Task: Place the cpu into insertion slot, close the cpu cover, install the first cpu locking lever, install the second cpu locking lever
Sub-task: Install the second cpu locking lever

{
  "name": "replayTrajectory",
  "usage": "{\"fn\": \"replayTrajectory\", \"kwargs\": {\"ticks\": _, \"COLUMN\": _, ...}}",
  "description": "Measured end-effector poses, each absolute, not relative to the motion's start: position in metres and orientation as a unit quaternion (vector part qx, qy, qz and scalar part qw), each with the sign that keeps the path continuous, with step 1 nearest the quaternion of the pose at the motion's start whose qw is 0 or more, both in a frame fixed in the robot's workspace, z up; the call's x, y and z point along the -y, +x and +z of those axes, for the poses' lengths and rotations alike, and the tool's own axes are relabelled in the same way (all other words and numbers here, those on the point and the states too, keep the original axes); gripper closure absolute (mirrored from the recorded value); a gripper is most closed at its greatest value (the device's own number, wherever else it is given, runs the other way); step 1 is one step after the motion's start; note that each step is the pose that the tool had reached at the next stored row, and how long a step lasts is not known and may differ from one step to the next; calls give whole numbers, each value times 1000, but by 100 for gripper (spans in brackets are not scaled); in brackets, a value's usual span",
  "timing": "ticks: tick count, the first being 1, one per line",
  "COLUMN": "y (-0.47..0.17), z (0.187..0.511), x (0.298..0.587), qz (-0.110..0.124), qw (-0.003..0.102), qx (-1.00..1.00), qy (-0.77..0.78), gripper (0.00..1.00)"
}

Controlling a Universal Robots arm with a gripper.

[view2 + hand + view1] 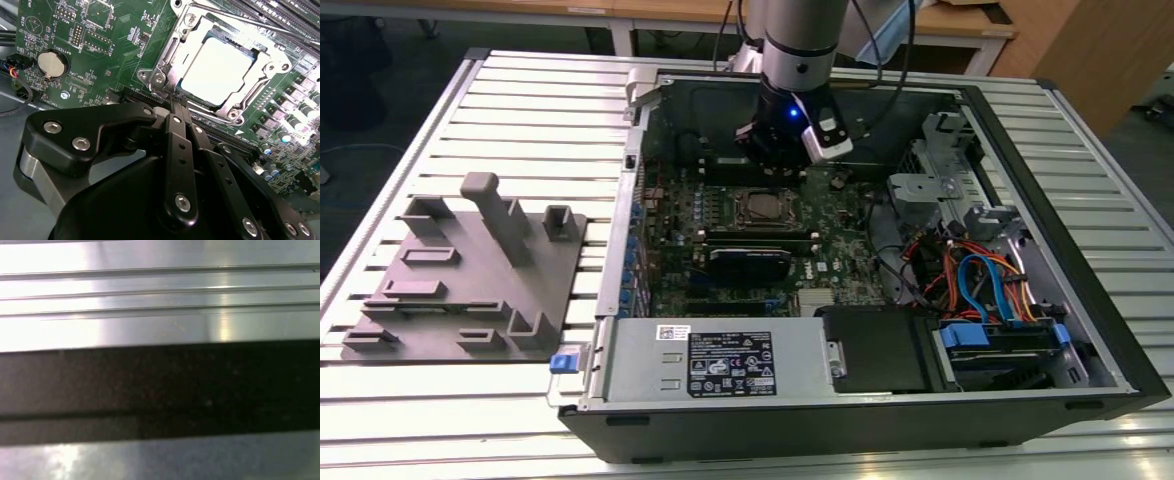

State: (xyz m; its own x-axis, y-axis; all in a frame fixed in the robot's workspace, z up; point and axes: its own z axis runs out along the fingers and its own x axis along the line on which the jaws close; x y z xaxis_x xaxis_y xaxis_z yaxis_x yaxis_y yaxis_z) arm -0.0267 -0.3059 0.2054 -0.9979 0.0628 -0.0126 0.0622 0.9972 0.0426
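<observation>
Black linkage bars and bolted knuckles of the gripper (175,106) crowd the foreground of the second wrist view, the fingers drawn together with no gap showing and nothing held between them, their tips poised just at the near edge of the insertion slot (169,47). Beyond them the cpu (220,67) sits seated in the socket, its pale metal top glaring under the light, with the cpu cover (260,86) lying down around it as a silver frame. A thin locking lever (260,26) runs along the far side of the frame; whether either lever is hooked home cannot be told from here. A coin cell battery (50,63) sits well apart on the green board. From the exterior view, the arm reaches down into the open computer case (1087,330), the gripper (774,160) hanging just behind the socket (761,206), while a grey fixture tray (454,290) rests on the slatted table (534,90) toward the exterior view's left. The risk appears to be a slip: fingertips pressing off-line could skate off a springy lever and strike the board's small components, or a lever not fully caught could spring back and leave the cover loose over the chip.
</observation>
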Motion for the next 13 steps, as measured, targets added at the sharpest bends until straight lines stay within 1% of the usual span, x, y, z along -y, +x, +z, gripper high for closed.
{"fn": "replayTrajectory", "kwargs": {"ticks": 13, "y": -27, "z": 205, "x": 314, "qz": 21, "qw": 7, "qx": -999, "qy": 31, "gripper": 90}}
